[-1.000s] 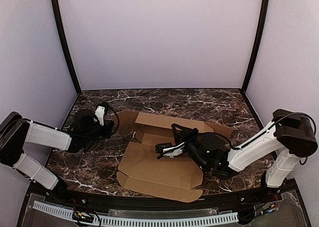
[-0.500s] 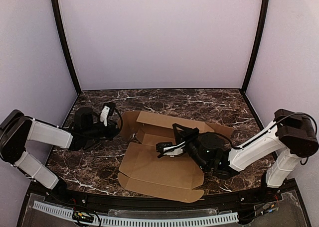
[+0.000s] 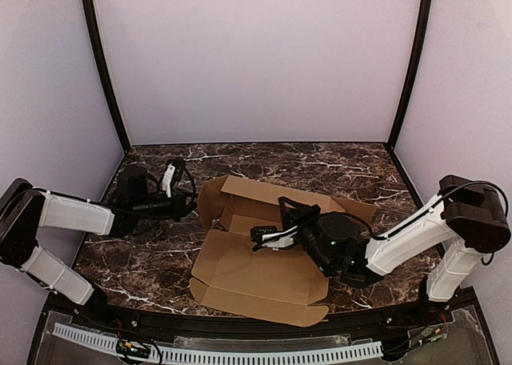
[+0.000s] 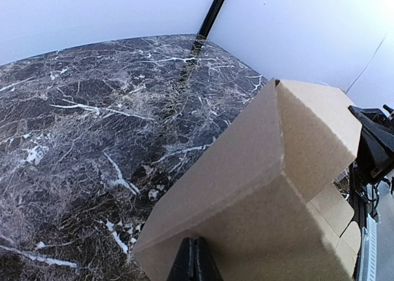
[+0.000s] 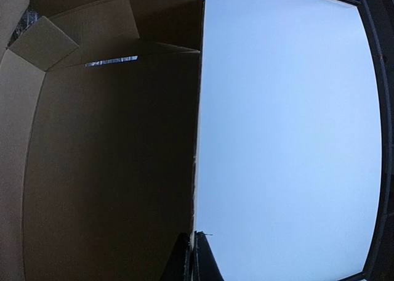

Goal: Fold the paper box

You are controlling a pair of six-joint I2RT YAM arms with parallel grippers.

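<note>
The paper box [image 3: 256,270] is a brown die-cut cardboard sheet lying partly folded in the middle of the marble table [image 3: 152,257]. Its back wall stands up and its left flap [image 3: 210,200] is raised. My left gripper [image 3: 190,205] is shut and its tips press against the outer face of that flap [image 4: 277,188], as the left wrist view [image 4: 194,261] shows. My right gripper [image 3: 285,210] is shut on the top edge of the back wall. In the right wrist view [image 5: 194,256] the cardboard edge [image 5: 111,158] runs between the fingers.
Lilac walls with black corner posts [image 3: 102,69] enclose the table on three sides. A near flap of the sheet [image 3: 264,305] lies close to the table's front edge. The right arm [image 3: 400,241] reaches in low from the right.
My left gripper has moved right to the box and the left flap has risen a little further. The right gripper has held its place on the back wall.
</note>
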